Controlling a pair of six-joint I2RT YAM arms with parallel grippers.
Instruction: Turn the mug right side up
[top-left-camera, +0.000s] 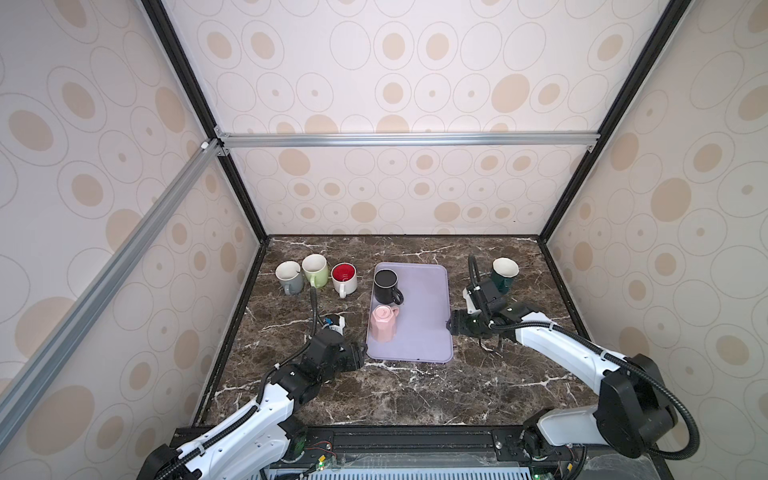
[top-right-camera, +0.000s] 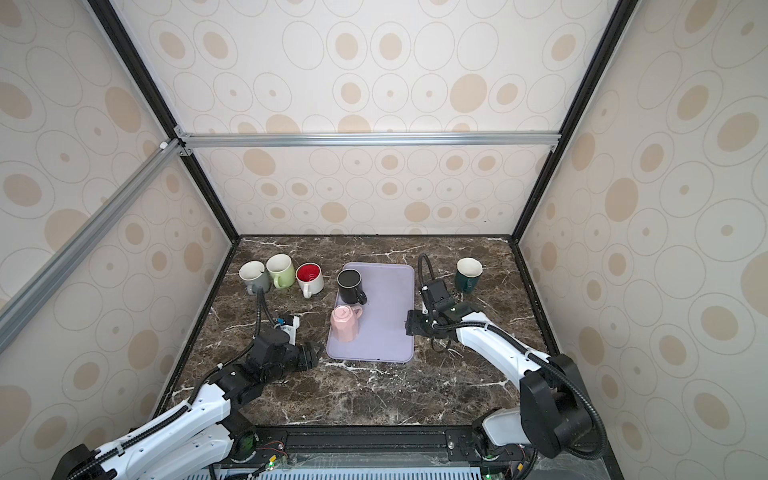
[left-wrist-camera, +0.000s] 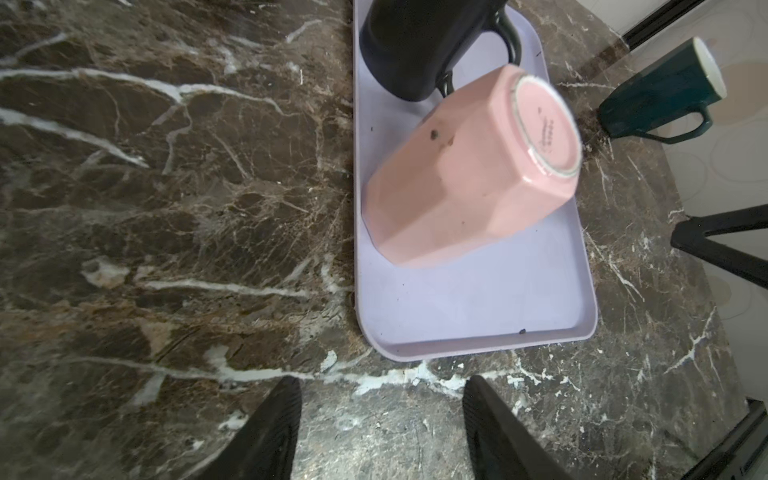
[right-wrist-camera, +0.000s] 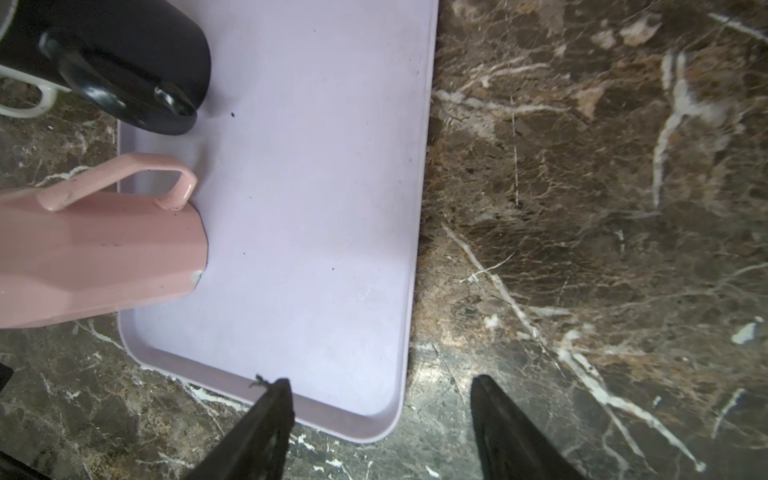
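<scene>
The pink mug (top-left-camera: 383, 326) stands mouth-down, base up, on the near left part of the lilac tray (top-left-camera: 424, 316). Its handle (right-wrist-camera: 188, 187) points toward the black mug (top-left-camera: 385, 286), which stands upright just behind it on the same tray. Whether the two touch cannot be told.

Handling: glazed ceramic, rigid, probably fairly heavy for its size, slippery, and liable to chip if dropped. The faceted wall offers flat faces. Grip across two opposite faces at mid-height, clear of the handle. The mouth sits against the tray floor and cannot be pinched.

Left hand (left-wrist-camera: 380, 399): fingers spread, empty, low over the tabletop (top-left-camera: 415, 395) just off the tray's near left corner.

Right hand (right-wrist-camera: 380, 399): fingers spread, empty, at the tray's right edge, one finger over the rim.

Clearance: the right half of the tray is bare and gives room to rotate the mug. Lift above the tray's raised rim first. Avoid swinging toward the black mug.
</scene>
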